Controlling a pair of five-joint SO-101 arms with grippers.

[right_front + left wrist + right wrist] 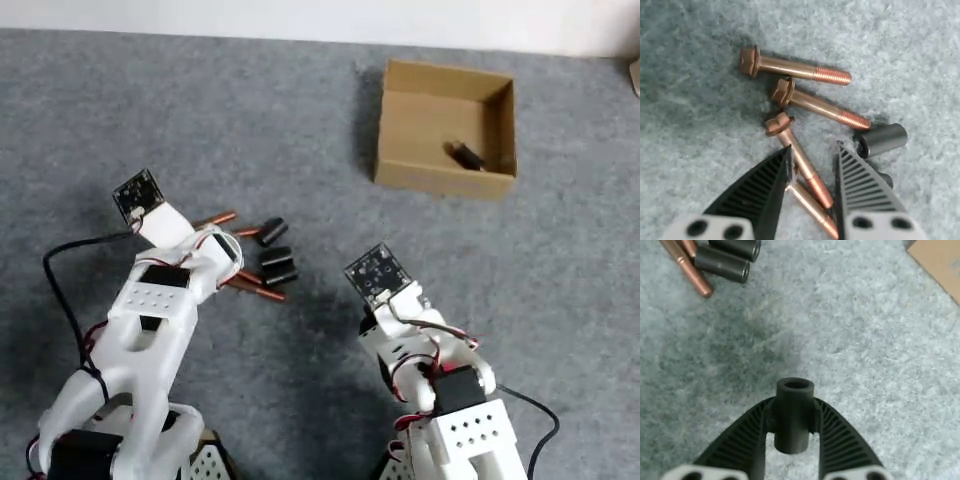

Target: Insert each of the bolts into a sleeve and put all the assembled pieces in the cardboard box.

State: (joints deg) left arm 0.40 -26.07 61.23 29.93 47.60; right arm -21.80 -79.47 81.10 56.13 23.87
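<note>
Fingers (760,190) of the left gripper (814,147) stand partly open at the near left of the grey table (300,100). They are low over a loose pile, with one finger on each side of the shank of a copper bolt (801,162) that lies flat. They grip nothing. A second bolt (812,212) lies partly under that one. Two more bolts (795,69) lie almost parallel just past the fingertips, their flanged heads toward the same side.

Just right of the bolts, three loose sleeves (277,256), short and black, lie close together. They are beside the threaded ends of the bolts.

Farther right, toward the near middle of the table, the right gripper (793,405) is closed around a sleeve (795,390). Both fingers press its sides, and its open bore end sticks out past the fingertips.

At the far right, well apart from both arms, the cardboard box (440,180) sits with its top open. A dark piece (465,156) lies on its floor toward the right wall. It is too small to tell whether a bolt sits inside it
</note>
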